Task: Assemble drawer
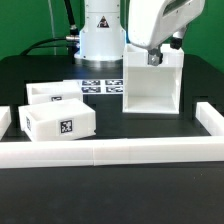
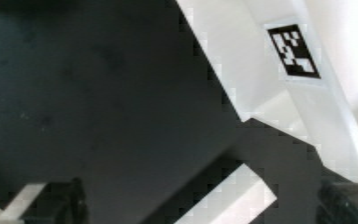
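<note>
The tall white box housing point(image 1: 150, 88) stands upright on the black table at the exterior view's middle right. My gripper point(image 1: 152, 57) hangs just over its top edge, with its fingertips at the rim. In the wrist view the gripper point(image 2: 194, 206) has its jaws wide apart, with dark fingers point(image 2: 41, 205) at both sides. The end of a white border rail lies between them, and a tagged wall point(image 2: 297, 50) shows beyond. Two small white trays sit at the exterior view's left, one nearer point(image 1: 58, 122) and one behind it point(image 1: 52, 93).
A long low white border rail point(image 1: 110, 152) runs along the front and up both sides point(image 1: 211, 118). The marker board point(image 1: 100, 85) lies flat behind the trays, by the robot base point(image 1: 100, 35).
</note>
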`<state>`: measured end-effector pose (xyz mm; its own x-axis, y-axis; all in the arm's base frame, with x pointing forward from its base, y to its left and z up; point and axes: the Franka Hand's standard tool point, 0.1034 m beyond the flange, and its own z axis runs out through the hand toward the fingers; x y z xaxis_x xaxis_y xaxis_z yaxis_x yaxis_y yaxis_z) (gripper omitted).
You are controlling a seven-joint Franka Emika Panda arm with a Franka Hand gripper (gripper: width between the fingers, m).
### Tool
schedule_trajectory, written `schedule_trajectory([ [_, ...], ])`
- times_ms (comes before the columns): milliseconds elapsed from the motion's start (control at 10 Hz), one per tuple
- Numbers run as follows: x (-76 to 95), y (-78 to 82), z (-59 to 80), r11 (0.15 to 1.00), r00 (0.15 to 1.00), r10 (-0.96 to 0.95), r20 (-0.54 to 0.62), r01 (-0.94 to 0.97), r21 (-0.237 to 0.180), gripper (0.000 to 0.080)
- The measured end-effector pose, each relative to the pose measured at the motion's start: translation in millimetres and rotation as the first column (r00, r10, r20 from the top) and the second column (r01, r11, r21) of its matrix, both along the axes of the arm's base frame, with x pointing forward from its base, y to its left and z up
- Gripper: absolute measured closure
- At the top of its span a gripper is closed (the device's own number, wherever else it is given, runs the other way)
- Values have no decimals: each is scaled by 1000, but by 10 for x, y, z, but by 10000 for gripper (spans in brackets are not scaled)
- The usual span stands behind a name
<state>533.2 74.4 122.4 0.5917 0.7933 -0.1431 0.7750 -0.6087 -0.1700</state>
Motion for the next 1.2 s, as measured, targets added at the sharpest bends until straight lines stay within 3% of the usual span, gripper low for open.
schedule_trajectory([
  [600,-9,-7,15,1000,1000,-10,0,10,-4,150],
  [1000,-320,-26,255,953,957,-289,20,290,-84,150],
  [1200,-311,-26,219,915,922,-388,26,388,-107,150],
])
